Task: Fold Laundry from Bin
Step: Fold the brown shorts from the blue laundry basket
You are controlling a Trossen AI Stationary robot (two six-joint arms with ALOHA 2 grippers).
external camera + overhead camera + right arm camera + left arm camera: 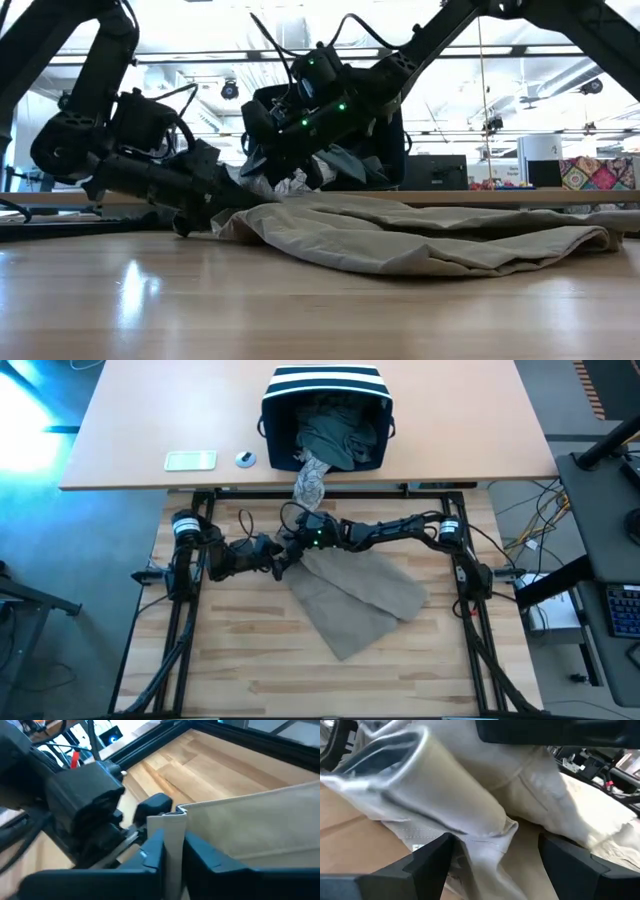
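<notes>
The soft fabric bin (325, 385) is navy blue with white horizontal stripes. Inside it lies a dark teal-green garment (340, 435), and a grey-white patterned cloth (312, 482) hangs out. The flat garment (360, 600) is tan. The wooden table (250, 670) is light, with pale planks.
</notes>
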